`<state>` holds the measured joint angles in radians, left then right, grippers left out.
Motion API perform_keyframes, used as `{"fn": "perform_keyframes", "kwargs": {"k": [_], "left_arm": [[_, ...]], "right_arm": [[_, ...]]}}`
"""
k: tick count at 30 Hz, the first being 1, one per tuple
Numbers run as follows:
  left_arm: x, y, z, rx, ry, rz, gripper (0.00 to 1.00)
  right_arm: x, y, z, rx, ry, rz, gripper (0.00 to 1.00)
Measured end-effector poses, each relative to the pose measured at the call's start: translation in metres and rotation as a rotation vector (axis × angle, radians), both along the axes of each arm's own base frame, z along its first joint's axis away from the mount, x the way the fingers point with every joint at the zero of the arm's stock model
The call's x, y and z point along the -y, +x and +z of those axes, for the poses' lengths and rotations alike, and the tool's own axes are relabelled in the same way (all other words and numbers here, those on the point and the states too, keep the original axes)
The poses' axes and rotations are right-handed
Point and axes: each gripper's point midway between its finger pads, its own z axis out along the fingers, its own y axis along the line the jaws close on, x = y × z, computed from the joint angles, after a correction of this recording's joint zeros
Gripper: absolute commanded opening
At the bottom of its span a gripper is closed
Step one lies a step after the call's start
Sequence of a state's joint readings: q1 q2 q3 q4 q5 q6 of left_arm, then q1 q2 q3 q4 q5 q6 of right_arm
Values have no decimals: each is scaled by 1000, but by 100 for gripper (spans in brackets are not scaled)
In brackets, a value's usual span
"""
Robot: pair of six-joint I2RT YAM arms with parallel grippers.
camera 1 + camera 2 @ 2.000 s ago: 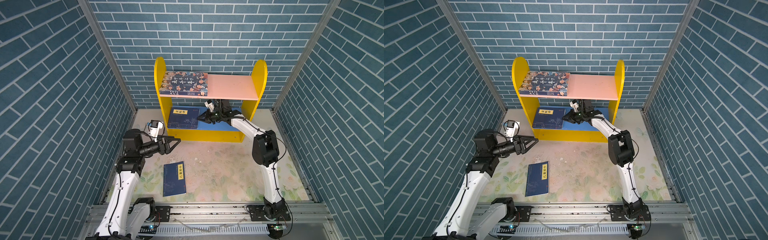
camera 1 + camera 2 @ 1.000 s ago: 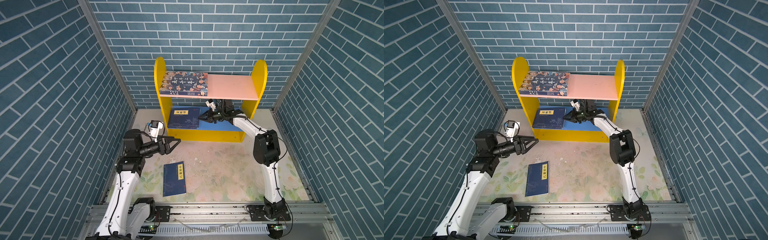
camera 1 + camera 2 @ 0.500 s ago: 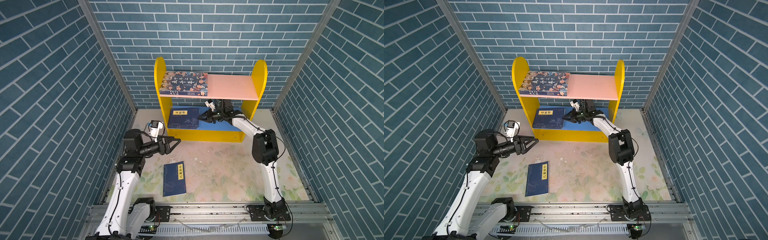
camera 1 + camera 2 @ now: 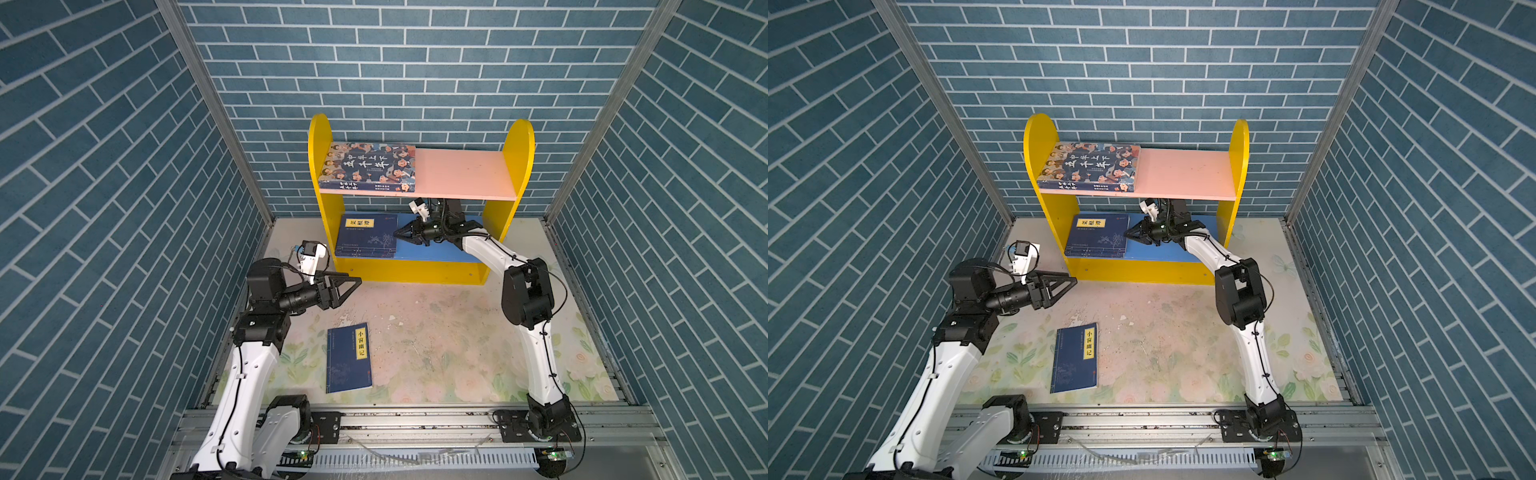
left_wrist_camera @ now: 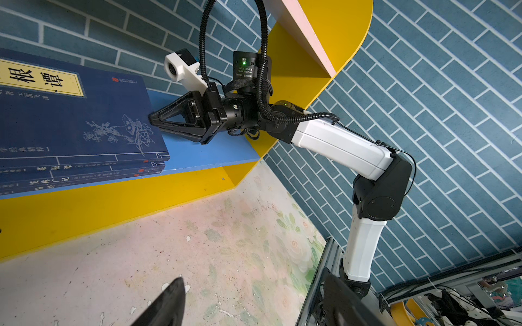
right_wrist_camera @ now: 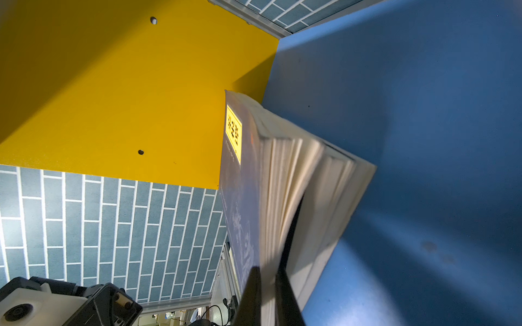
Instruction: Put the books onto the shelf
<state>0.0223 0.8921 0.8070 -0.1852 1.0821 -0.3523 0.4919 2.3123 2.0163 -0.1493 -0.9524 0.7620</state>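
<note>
We find the shelf (image 4: 519, 166) against the back wall. The cartoon-faced book (image 4: 370, 166) lies flat on its pink board, and a stack of navy books (image 4: 365, 241) sits on the left half of the blue board. One loose navy book (image 4: 349, 357) is unshelved, flat on the floral mat (image 4: 436, 353) near the left arm.

The right gripper (image 4: 397, 235) is nipped almost together at the stack's edge, seemingly on the cover and some fanned leaves of the top navy book (image 6: 237, 197) (the wrist view is blurred there). Risk: withdrawing so pinched would drag that book off the board or crease its pages.

The left gripper (image 4: 355, 281) hangs spread and empty above the mat. A thin, flat book offers little edge to seize.
</note>
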Motion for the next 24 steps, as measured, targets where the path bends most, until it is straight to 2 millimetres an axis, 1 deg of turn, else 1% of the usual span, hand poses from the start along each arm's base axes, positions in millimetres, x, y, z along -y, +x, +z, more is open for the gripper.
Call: {"fn": "perform_keyframes", "kwargs": {"k": [10, 24], "left_arm": [[0, 0, 0, 0, 0, 0, 78], [0, 0, 0, 0, 0, -1, 78]], "right_arm": [[-6, -3, 3, -2, -4, 12, 0], [-5, -5, 0, -14, -13, 16, 0]]}}
